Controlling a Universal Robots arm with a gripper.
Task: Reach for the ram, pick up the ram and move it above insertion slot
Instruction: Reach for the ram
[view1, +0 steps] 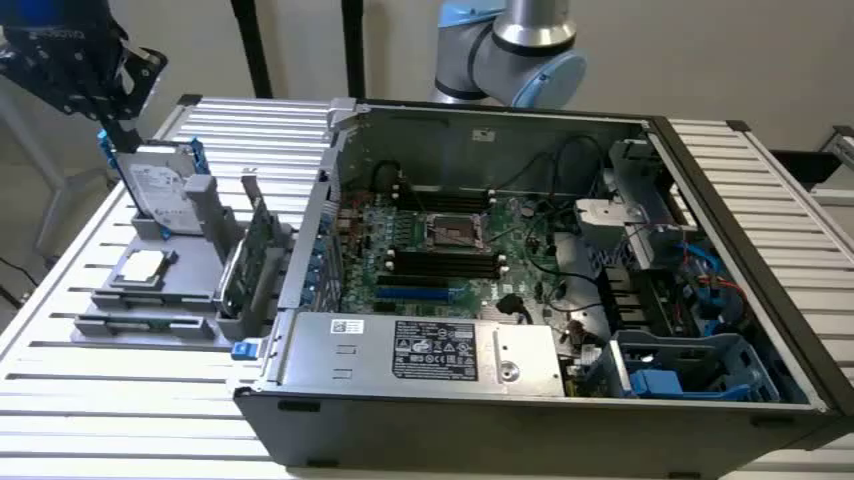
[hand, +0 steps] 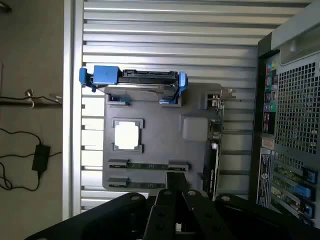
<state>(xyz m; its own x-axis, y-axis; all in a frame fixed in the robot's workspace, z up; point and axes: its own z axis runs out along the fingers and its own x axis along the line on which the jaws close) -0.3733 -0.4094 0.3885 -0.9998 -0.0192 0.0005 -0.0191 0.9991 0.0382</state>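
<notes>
The ram (hand: 148, 165) is a thin green stick lying flat between grey clips on the grey holder (hand: 165, 112); a second similar stick (hand: 134, 184) lies beside it. In the exterior view the ram (view1: 140, 322) is at the holder's near end, on the exterior view's left. My gripper (view1: 124, 125) hangs well above the holder's middle and touches nothing. Its black fingers (hand: 176, 182) are shut and hold nothing. Dark insertion slots (view1: 441, 264) lie on the motherboard inside the open computer case (view1: 534, 395).
The holder also carries a silver hard drive with blue rails (hand: 131, 77), a square processor (hand: 126, 136) and an upright green card with a bracket (view1: 247, 260). The slatted metal table (view1: 120, 400) supports everything. A cable and power brick (hand: 41, 156) lie on the floor.
</notes>
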